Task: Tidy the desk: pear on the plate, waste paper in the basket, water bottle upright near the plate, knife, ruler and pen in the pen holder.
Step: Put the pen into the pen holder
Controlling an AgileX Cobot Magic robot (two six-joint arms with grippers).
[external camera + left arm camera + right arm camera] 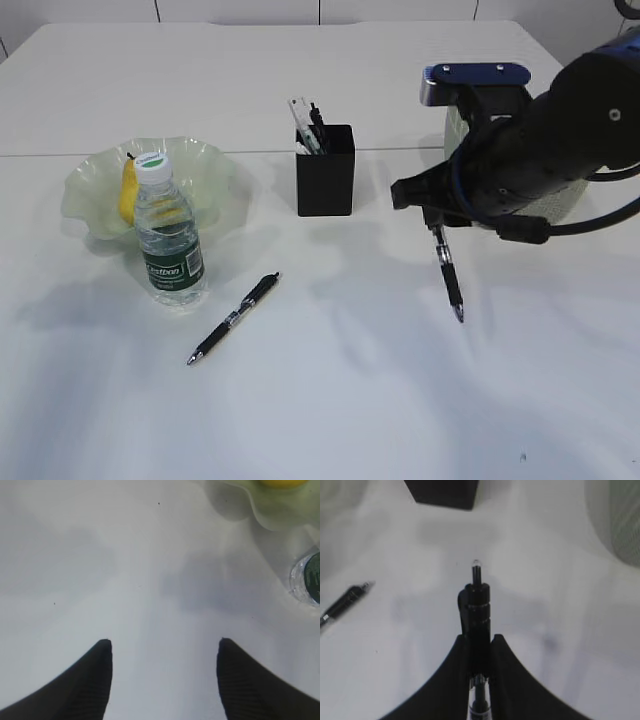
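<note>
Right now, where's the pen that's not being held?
In the exterior view the loose pen lies flat on the table, left of centre, just right of the water bottle and in front of the pen holder.

I see a white table [330,400] filling the view, a seam running across it, soft shadows, and pale wall panels [240,10] behind.

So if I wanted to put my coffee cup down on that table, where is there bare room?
The whole near edge, in front of the loose pen, is bare, as is the far strip behind the pen holder. It is crowded on the left, where the water bottle stands against the plate, and under the right gripper with its held pen.
</note>
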